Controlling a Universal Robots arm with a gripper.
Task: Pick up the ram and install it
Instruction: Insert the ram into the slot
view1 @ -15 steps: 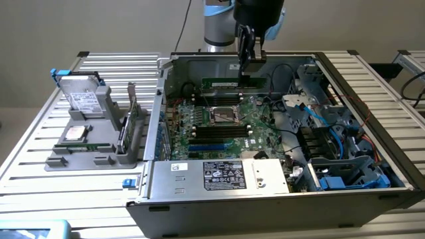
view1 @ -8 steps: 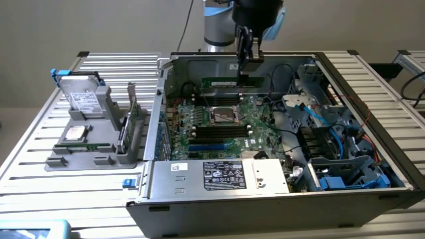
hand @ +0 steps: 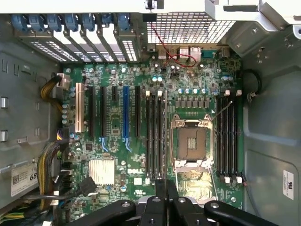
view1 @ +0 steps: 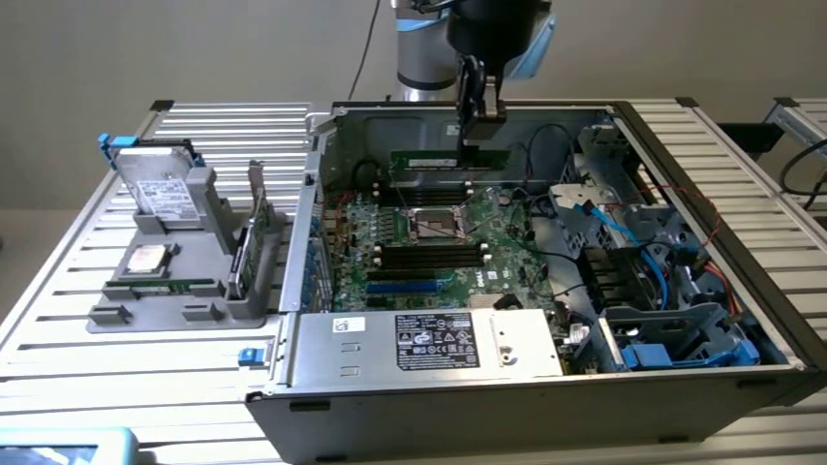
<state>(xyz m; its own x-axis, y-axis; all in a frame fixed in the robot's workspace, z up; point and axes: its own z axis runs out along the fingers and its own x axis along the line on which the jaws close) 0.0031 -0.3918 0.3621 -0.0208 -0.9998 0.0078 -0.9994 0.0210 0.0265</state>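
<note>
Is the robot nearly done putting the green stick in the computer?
About halfway. Done: the ram is picked up, with the fingers shut on it. In hand: it hangs above the green board inside the open computer case. Left: it is not in a slot yet; the long black slots beside the square socket look empty.

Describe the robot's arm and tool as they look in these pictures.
The arm is a silver-grey tube with a black joint housing above. A thin dark cable hangs beside it. The tool is black, with narrow fingers on rounded links fastened by silvery bolts.
</note>
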